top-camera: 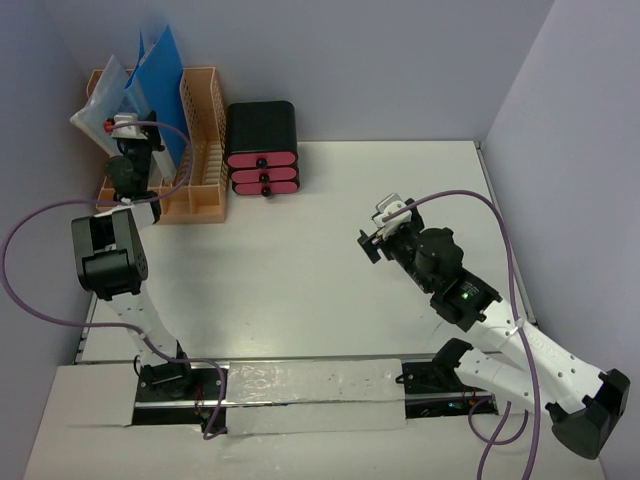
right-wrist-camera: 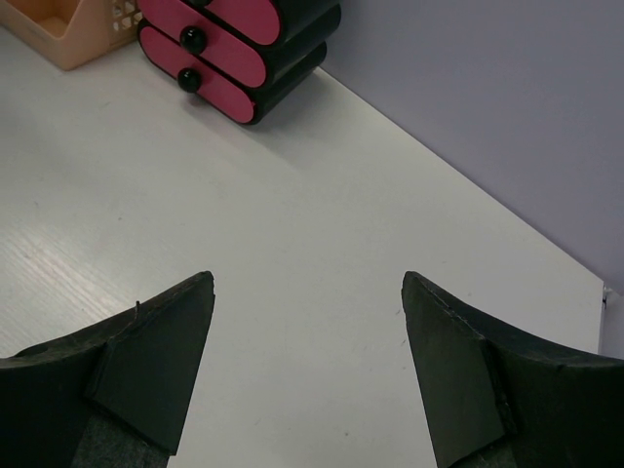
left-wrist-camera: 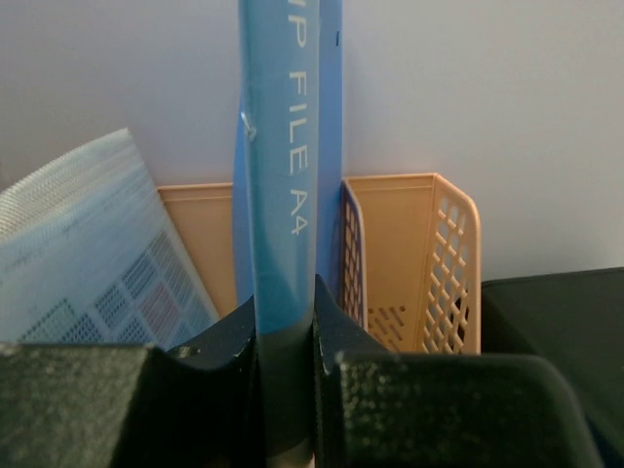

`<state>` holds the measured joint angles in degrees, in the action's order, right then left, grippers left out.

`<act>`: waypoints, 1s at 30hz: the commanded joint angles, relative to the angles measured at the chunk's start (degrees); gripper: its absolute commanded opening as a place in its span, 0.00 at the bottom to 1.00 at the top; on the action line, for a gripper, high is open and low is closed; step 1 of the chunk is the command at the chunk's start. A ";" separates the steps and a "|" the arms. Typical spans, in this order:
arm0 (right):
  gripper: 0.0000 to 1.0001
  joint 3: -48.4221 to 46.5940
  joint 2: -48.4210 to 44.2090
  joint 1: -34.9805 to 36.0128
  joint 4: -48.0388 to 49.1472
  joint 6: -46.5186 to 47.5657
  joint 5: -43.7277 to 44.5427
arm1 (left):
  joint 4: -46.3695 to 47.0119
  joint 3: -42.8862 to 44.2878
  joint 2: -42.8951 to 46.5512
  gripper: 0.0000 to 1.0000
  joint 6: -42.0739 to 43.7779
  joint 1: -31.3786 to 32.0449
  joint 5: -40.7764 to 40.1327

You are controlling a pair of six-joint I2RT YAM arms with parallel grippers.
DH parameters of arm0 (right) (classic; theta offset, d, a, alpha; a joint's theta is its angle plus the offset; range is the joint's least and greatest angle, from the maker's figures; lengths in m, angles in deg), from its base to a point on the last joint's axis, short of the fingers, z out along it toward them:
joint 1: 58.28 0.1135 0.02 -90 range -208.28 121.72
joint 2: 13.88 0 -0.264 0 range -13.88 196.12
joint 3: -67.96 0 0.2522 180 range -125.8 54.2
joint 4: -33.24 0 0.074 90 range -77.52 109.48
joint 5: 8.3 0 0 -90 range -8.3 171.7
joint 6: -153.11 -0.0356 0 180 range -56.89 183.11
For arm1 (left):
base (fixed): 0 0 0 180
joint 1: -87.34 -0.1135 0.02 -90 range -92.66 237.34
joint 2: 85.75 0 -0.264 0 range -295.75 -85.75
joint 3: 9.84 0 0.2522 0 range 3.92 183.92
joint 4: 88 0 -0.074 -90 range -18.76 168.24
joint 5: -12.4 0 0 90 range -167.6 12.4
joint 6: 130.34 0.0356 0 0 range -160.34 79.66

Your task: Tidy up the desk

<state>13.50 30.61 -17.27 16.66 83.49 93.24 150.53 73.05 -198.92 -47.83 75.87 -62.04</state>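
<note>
Here the desk [top-camera: 300, 260] fills most of the top view, a white top with a thin grey rim. In its far left corner stands a peach file rack [top-camera: 205, 150], a black drawer box [top-camera: 262, 148] with pink fronts just right of it. The left gripper [left-wrist-camera: 286, 336] pinches an upright blue folder [left-wrist-camera: 288, 175] at the rack. The right gripper [right-wrist-camera: 307, 361] hangs over bare desk, jaws spread wide

Lab cell staged as office: bare lilac walls [top-camera: 400, 60] box in white tabletop [top-camera: 300, 260]. Peach rack [top-camera: 205, 125], blue file [left-wrist-camera: 288, 195] at it. Drawer box [top-camera: 262, 125] just right of rack.
</note>
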 commanded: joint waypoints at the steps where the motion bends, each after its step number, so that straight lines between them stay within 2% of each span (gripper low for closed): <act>1: 0.84 0.59 -0.95 -0.53 2.55 -0.75 -0.37 | 16.01 -0.04 -2.43 0.00 -2.32 0.57 3.40; 10: 0.84 -0.19 0.20 -0.67 2.56 -2.39 0.14 | 15.98 -3.00 -4.62 0.00 -3.12 0.40 2.95; 14: 0.84 -0.82 1.72 -0.67 2.55 -2.94 -0.50 | 14.43 -1.68 -4.92 0.00 -5.38 0.48 -1.11; 19: 0.84 -0.70 2.10 -0.59 2.64 -3.07 -0.64 | 8.15 1.62 -4.96 0.00 -5.23 0.48 -2.91; 24: 0.84 -0.26 1.92 -0.67 2.64 -3.07 -0.46 | 6.44 1.01 -5.75 0.00 -3.59 0.48 -2.99; 30: 0.84 -0.44 2.53 -0.67 2.64 -3.07 -0.11 | 2.51 1.45 -6.36 0.00 -6.57 0.48 -2.82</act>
<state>13.53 32.80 -17.57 16.89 80.91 92.75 158.05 73.53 -202.74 -50.89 75.61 -65.81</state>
